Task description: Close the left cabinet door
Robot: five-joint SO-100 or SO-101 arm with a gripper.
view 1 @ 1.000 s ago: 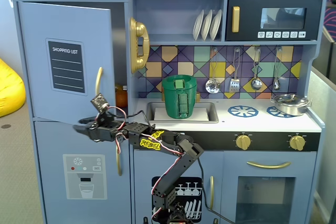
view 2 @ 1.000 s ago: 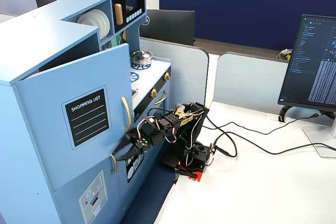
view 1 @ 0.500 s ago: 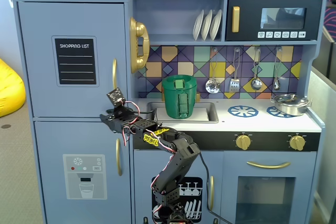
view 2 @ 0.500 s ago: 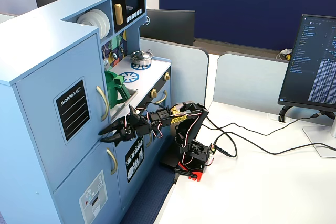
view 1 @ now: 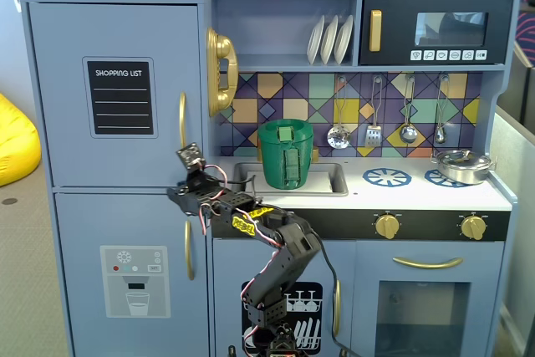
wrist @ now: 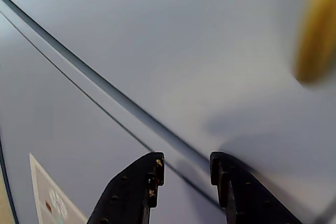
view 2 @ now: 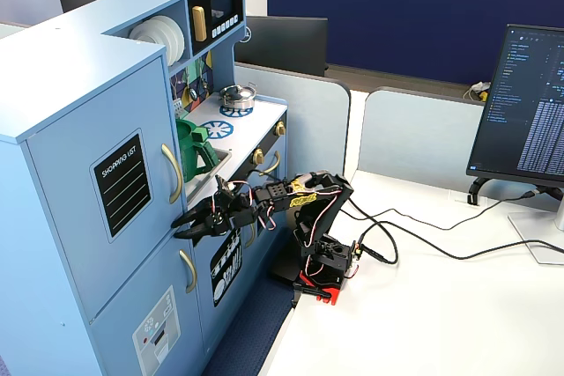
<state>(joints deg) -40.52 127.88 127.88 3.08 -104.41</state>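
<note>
The left cabinet door (view 1: 117, 31) is light blue, with a black "SHOPPING LIST" panel (view 1: 122, 97) and a curved gold handle (view 1: 181, 119). It lies flush with the cabinet front in both fixed views (view 2: 88, 182). My gripper (view 1: 177, 192) is at the door's lower right corner, just below the handle. In the wrist view the gripper (wrist: 186, 169) is open and empty. Its black fingers (wrist: 149, 174) are close to the seam between this door (wrist: 184, 35) and the one below, and the gold handle (wrist: 317, 30) is blurred at the upper right.
The lower blue door (view 1: 125, 273) with the water-dispenser graphic has its own gold handle (view 1: 190, 250). A green pitcher (view 1: 286, 155) stands in the sink. The microwave (view 1: 435, 29) is at the top right. A monitor (view 2: 529, 103) and cables (view 2: 423, 235) are on the white desk.
</note>
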